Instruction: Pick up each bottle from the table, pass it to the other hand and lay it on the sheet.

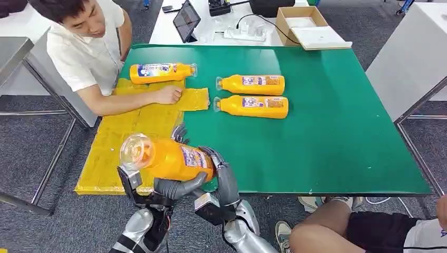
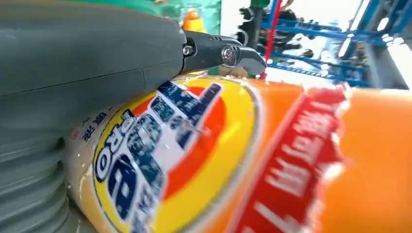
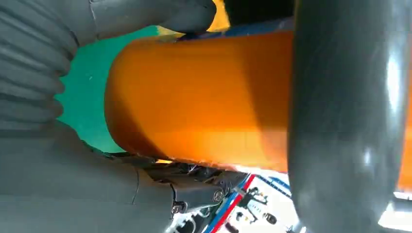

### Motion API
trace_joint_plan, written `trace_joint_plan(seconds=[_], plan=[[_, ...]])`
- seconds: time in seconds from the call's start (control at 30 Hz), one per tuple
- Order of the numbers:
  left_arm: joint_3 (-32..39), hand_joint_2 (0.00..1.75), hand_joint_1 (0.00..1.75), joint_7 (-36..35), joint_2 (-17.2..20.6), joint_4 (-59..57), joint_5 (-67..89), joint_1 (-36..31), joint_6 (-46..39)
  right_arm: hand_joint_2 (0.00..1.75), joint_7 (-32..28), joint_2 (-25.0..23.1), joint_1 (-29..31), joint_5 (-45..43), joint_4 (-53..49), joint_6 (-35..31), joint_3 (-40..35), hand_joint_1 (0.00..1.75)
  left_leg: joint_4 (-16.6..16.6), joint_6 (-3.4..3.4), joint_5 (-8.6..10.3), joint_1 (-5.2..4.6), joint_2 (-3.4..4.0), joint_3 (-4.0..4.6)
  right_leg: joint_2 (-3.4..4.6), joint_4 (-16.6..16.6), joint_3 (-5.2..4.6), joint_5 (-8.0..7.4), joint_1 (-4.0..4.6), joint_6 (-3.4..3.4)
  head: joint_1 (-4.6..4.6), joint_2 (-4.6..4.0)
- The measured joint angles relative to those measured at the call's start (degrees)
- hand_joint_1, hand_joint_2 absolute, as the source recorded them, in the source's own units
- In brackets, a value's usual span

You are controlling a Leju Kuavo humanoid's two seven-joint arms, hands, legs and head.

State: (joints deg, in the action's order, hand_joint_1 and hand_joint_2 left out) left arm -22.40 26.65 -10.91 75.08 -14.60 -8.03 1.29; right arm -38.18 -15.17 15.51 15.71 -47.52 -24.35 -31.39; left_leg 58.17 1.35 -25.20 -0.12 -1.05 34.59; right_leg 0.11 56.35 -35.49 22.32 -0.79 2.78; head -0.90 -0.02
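An orange bottle (image 1: 171, 158) with a clear cap pointing left hangs lying on its side above the table's near edge, where the yellow sheet (image 1: 132, 126) meets the green table (image 1: 327, 121). My left hand (image 1: 174, 187) grips it from below near its middle, and my right hand (image 1: 222, 176) wraps its base end. The left wrist view has the bottle's label (image 2: 165, 145) close under my left hand (image 2: 97, 58). In the right wrist view my right hand (image 3: 63, 160) curls around the orange body (image 3: 204, 102). One more bottle (image 1: 161, 72) lies on the sheet's far end. Two bottles (image 1: 252, 84) (image 1: 253, 106) lie on the green table.
A person sits at the left with a hand (image 1: 168, 95) resting on the sheet. Another person's legs (image 1: 342, 226) are at the near right. A tablet (image 1: 186, 20), a power strip (image 1: 243, 35) and a cardboard box (image 1: 308, 26) stand beyond the table's far edge.
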Motion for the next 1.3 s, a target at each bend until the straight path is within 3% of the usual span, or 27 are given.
trace_joint_plan(seconds=[0.03,0.07,0.1,0.37,0.4,0.43,0.47,0.5,0.53,0.57,1.0,1.2,1.3], plan=[[0.02,1.75,0.00,0.67,-0.04,0.00,-0.43,0.01,-0.09,1.75,0.00,-0.13,0.15,-0.32,0.32,0.30,-0.45,1.75,0.00,0.00,0.00,0.00,0.00,0.00,0.00,-0.01,0.00,0.00,0.00,0.00,-0.02,0.00],[0.13,1.75,0.14,1.22,-0.04,0.02,-1.10,0.05,-0.13,1.75,0.00,-0.35,0.31,-0.63,0.69,0.48,-0.83,1.75,0.00,0.00,0.00,0.00,0.00,0.00,0.00,0.00,-0.01,0.00,0.00,0.00,0.00,0.00],[0.24,1.75,1.75,1.70,-0.09,0.02,-1.85,0.14,-0.07,1.75,0.00,-0.43,0.60,-1.02,1.20,0.81,-1.33,1.75,0.00,0.00,0.00,0.01,0.00,0.00,0.00,0.00,-0.02,0.00,0.01,0.00,-0.02,0.00],[1.62,1.75,1.75,2.60,-0.13,1.22,-7.61,1.60,2.34,1.75,0.00,-0.87,1.53,-2.58,3.32,1.83,-3.36,1.75,0.00,0.00,0.00,0.01,0.05,0.00,0.01,0.00,-0.05,0.00,0.01,0.00,-0.02,0.00],[1.84,1.75,1.75,2.60,-0.13,1.60,-8.28,1.98,2.73,1.75,0.00,-0.92,1.53,-2.71,3.45,1.86,-3.63,1.31,0.00,0.00,0.00,0.01,0.07,0.00,0.02,0.00,-0.05,0.00,0.00,0.00,0.00,0.00],[2.12,1.75,1.75,2.60,-0.13,1.95,-8.79,2.30,3.11,1.75,0.00,-0.96,1.54,-2.75,3.52,1.90,-3.89,1.31,0.00,0.00,0.00,0.01,0.07,0.01,0.03,0.00,-0.06,0.00,0.01,0.00,0.00,0.00],[2.47,1.75,1.75,2.58,-0.13,2.47,-9.35,2.68,3.52,1.75,0.00,-1.03,1.54,-2.91,3.58,1.94,-4.06,0.98,0.00,0.00,0.00,0.01,0.07,0.01,0.06,0.00,-0.07,0.00,0.01,0.00,-0.02,0.00],[2.69,1.75,1.75,2.58,-0.13,2.95,-9.73,3.07,3.83,1.75,0.00,-1.05,1.54,-3.10,3.65,2.01,-4.26,0.00,0.00,0.00,0.00,0.01,0.09,0.01,0.09,0.00,-0.07,0.00,0.00,0.00,0.00,0.00],[2.90,1.75,1.75,2.58,-0.13,3.27,-10.16,3.35,4.15,1.75,0.00,-1.11,1.53,-3.30,3.71,2.07,-4.46,0.00,0.00,0.00,0.00,0.00,0.10,0.01,0.10,-0.01,-0.08,0.00,0.00,0.00,-0.02,0.00],[3.17,1.75,1.75,2.60,-0.13,3.61,-10.38,3.63,4.35,0.00,0.00,-1.20,1.51,-3.41,3.76,2.49,-4.61,0.00,0.00,-0.01,-0.01,0.01,0.13,0.01,0.12,-0.01,-0.09,0.00,0.01,0.00,-0.02,0.00],[5.29,1.75,1.75,3.12,0.74,6.78,-4.58,3.77,2.62,0.00,0.00,-1.00,0.07,-3.74,4.92,1.16,-5.64,0.00,0.00,-0.01,0.00,0.01,0.12,0.01,0.12,0.00,-0.07,-0.01,0.00,-0.01,-0.02,0.00],[5.88,1.75,1.75,1.99,2.99,6.47,18.86,1.44,-16.81,0.00,0.00,0.55,-2.24,-0.96,5.72,-4.57,-4.44,0.00,0.00,-0.01,-0.01,0.01,0.11,0.03,0.12,0.00,-0.08,-0.01,0.00,-0.01,0.00,0.00],[6.75,1.75,1.75,0.91,4.13,5.68,26.12,0.23,-22.53,0.00,0.00,1.40,-3.21,-0.24,5.94,-5.79,-2.69,0.00,0.00,-0.01,0.00,0.01,0.11,0.03,0.12,0.00,-0.08,-0.01,0.00,-0.01,-0.02,0.00]])
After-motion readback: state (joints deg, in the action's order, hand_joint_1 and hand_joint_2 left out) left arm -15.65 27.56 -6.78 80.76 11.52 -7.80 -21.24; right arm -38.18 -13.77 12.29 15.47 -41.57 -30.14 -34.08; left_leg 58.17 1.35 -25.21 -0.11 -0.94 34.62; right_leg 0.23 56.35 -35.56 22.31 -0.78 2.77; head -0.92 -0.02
